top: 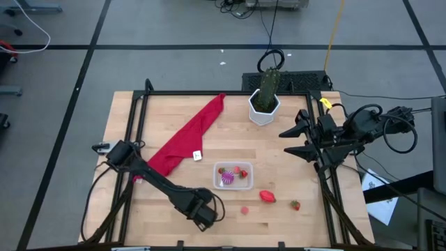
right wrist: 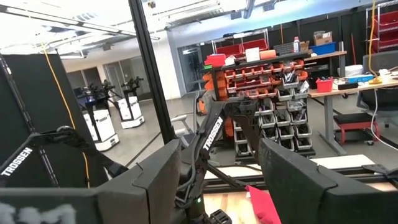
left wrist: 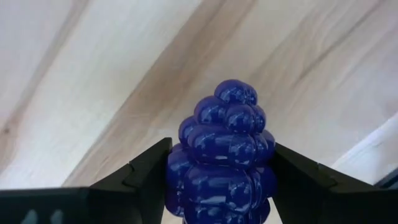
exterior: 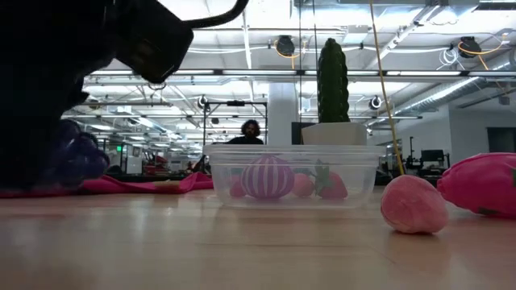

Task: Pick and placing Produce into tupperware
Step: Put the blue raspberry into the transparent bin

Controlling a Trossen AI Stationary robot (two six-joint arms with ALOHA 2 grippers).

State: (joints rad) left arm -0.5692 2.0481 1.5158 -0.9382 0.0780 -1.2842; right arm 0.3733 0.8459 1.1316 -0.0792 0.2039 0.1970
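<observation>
Left pincer (left wrist: 217, 186) clamps the grape bunch (left wrist: 225, 155) mid-body (glossy, lumpy, likely light); right pincer (right wrist: 221, 180) parked open, empty.

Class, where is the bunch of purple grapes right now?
The purple grapes sit between the left tool's fingers at the table's near edge, left of the tupperware in the high view.

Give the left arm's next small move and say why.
Probably lift. The left gripper has its fingers closed on the purple toy grape bunch low over the wooden table, and the clear plastic rectangular container sits to its right, so the bunch needs height to clear that container's rim.
</observation>
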